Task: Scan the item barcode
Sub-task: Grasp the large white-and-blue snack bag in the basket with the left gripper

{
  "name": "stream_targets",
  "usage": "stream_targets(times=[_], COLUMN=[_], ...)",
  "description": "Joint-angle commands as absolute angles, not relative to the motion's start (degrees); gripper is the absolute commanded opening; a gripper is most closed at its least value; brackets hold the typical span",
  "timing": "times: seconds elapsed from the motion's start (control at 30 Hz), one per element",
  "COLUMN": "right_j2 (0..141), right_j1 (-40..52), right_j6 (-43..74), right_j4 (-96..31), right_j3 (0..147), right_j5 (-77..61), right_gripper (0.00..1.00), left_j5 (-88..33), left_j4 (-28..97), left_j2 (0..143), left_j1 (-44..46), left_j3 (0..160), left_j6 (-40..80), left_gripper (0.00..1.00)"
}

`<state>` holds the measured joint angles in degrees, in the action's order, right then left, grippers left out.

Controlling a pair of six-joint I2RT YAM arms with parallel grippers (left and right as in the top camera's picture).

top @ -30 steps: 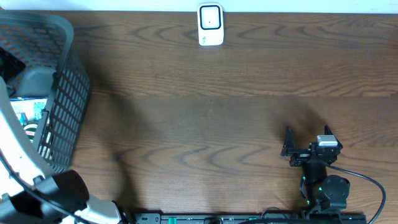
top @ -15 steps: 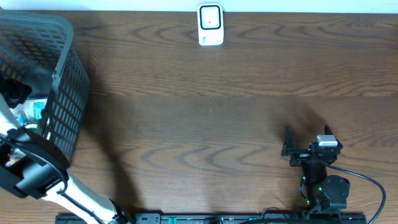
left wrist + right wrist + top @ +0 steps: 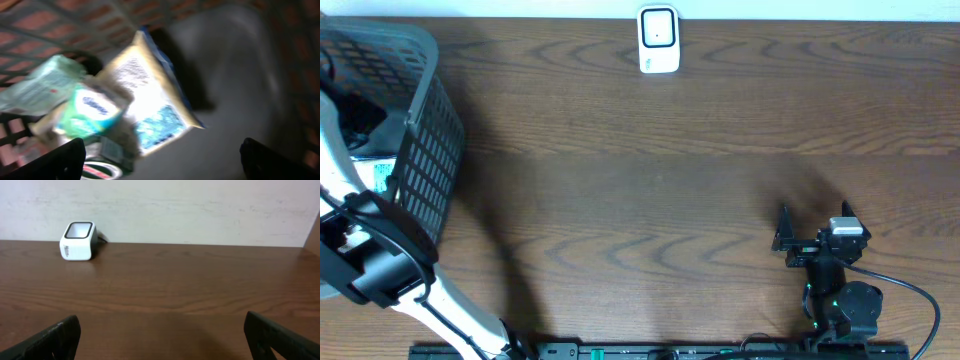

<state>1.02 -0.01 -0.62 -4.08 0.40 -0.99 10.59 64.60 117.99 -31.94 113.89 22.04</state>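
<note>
While nothing has yet been taken up, the left gripper (image 3: 165,162) is held inside the grey plastic mesh basket (image 3: 425,150) with its fingers set wide apart and nothing between them, just above the goods heaped at one end of the basket's floor. Uppermost in that heap, leaning against the others, a flat beige printed pouch with a blue edge (image 3: 150,100) is seen. It is flanked by a small green-and-white wrapped packet (image 3: 85,107) and a pale green soft pack (image 3: 40,87), both touching it; the view is blurred and no barcode can be made out. The pouch is judged the likeliest item to be taken, since it is the most exposed. It is expected to be light, soft and crinkly, its film skin somewhat slippery, so that it may buckle or slide if squeezed across its broad face. A hold is better taken on the free corner or sealed edge that points away from the heap, where the finger pads can be closed over a thin, stiffer seam without the neighbours being caught. The small white box-shaped barcode scanner (image 3: 659,40) stands on the table well apart from the basket. The right gripper (image 3: 162,337) is held above the table, farther still from the basket, its fingers likewise spread and empty.
</note>
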Motion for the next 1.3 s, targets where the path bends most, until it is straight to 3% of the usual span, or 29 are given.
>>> stream_targets(times=[0.0,0.33,0.7,0.77,0.83,1.07,1.13,1.27], right_j2=[0.8,0.8,0.8,0.8,0.8,0.8,0.8,0.8], right_j1=[0.4,0.4,0.4,0.4,0.4,0.4,0.4,0.4], right_j6=[0.0,0.0,0.0,0.0,0.0,0.0,0.0,0.0], right_j4=[-4.3,-4.3,-4.3,-4.3,-4.3,-4.3,-4.3,-4.3], right_j3=[0.3,0.3,0.3,0.3,0.3,0.3,0.3,0.3], right_j5=[-0.6,-0.6,-0.6,-0.6,-0.6,-0.6,-0.6,-0.6], right_gripper=[0.99,0.99,0.99,0.99,0.99,0.99,0.99,0.99], left_j5=[9.6,19.2,19.2,19.2,19.2,19.1,19.1,17.1], left_j4=[64.6,67.1,67.1,66.1,65.6,64.2,64.6,66.6], left_j2=[120.8,128.6,134.3,134.4,134.4,134.4,134.1,133.6], left_j1=[-30.0,-28.9,-29.1,-29.5,-30.1,-32.5,-32.7,-32.6], left_j3=[114.0,113.8,113.0,112.1,111.4,107.6,107.6,109.8], left_j6=[18.5,12.1,5.5,5.5,5.6,5.6,5.6,6.2], left_gripper=[0.98,0.98,0.98,0.76,0.63,0.56,0.11,0.07])
